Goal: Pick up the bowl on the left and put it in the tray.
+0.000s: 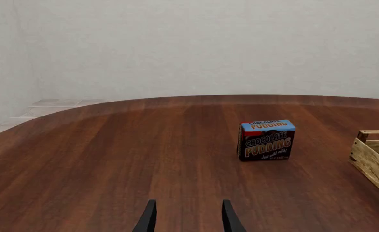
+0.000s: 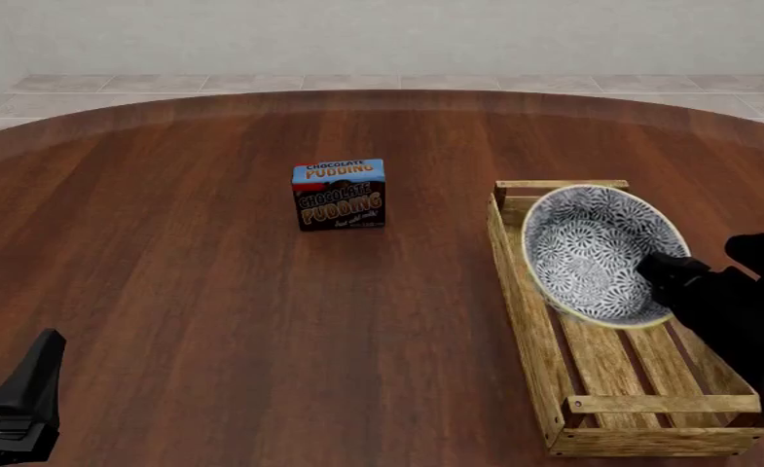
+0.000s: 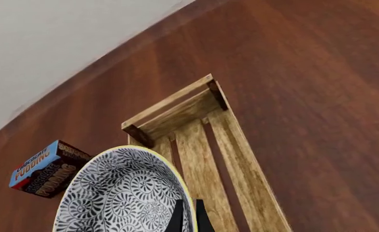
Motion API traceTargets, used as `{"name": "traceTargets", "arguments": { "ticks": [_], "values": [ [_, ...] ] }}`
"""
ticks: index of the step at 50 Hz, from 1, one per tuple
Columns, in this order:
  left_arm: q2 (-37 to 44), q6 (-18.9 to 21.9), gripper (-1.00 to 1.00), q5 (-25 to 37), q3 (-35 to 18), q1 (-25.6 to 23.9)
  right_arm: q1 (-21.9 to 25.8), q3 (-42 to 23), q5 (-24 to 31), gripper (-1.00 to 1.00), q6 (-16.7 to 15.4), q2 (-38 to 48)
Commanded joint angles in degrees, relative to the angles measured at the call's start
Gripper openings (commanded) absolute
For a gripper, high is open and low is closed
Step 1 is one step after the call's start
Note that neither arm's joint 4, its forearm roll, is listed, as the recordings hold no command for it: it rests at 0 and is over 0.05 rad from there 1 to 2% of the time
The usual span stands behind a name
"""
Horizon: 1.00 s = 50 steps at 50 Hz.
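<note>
The bowl point(image 2: 596, 248), white with a dense dark floral pattern and a pale rim, hangs tilted over the far half of the tray point(image 2: 525, 321), its inside facing the camera. My right gripper point(image 2: 657, 272) is shut on the bowl's near right rim. The right wrist view shows the bowl point(image 3: 121, 193) with thin black fingers point(image 3: 177, 217) pinching its rim, and the tray's slats point(image 3: 208, 159) beneath. My left gripper point(image 1: 189, 205) stands open and empty low over the table, at the near left corner point(image 2: 24, 394). The tray's end point(image 1: 376, 159) shows in the left wrist view.
A small chocolate pudding box point(image 2: 339, 195) stands upright on the wooden table, left of the tray's far end; it also shows ahead of the left gripper as the box point(image 1: 266, 140) and beside the bowl point(image 3: 44, 169). Pale floor tiles lie beyond the table's far edge.
</note>
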Motion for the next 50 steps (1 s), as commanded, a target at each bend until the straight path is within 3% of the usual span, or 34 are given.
{"name": "traceTargets", "arguments": {
  "ticks": [1, 50],
  "values": [
    [0.00, 0.00, 1.00, 0.00, 0.00, 0.00, -2.08, -1.05, -1.38, -1.00, 0.33, 3.15],
    [0.00, 0.00, 1.00, 0.00, 0.00, 0.00, -3.43, -0.91, -7.46, -1.00, 0.41, 11.62]
  ]
}}
